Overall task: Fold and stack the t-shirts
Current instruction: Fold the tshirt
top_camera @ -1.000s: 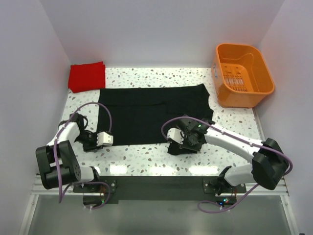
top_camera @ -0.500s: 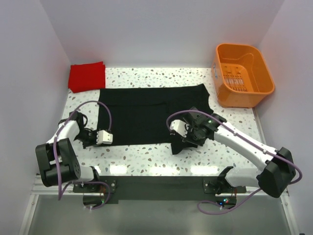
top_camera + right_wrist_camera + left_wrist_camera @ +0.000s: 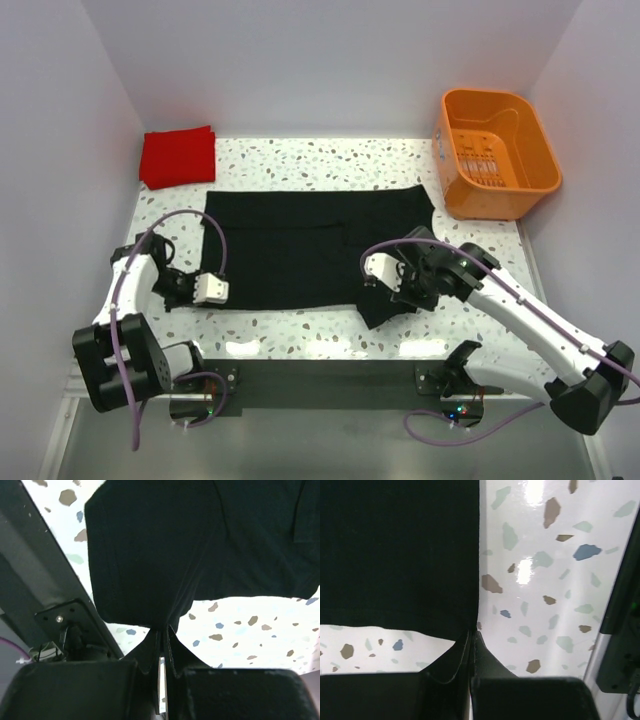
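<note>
The black t-shirt point(image 3: 300, 240) lies spread across the middle of the table. My left gripper point(image 3: 180, 290) is shut on its near left corner point(image 3: 470, 625) at the table surface. My right gripper point(image 3: 415, 288) is shut on the shirt's near right edge point(image 3: 165, 622) and holds it lifted, so a flap of black cloth point(image 3: 375, 305) hangs below it. The red t-shirt point(image 3: 178, 156) lies folded as a small rectangle at the far left corner, away from both grippers.
An orange plastic basket point(image 3: 497, 152) stands at the far right. White walls close in the left, right and back. The black front rail point(image 3: 320, 375) carries both arm bases; it shows in the right wrist view point(image 3: 45, 580).
My right gripper has risen and moved slightly right with the shirt's near right edge; the shirt has shifted slightly toward the near edge. My left gripper has barely moved.
</note>
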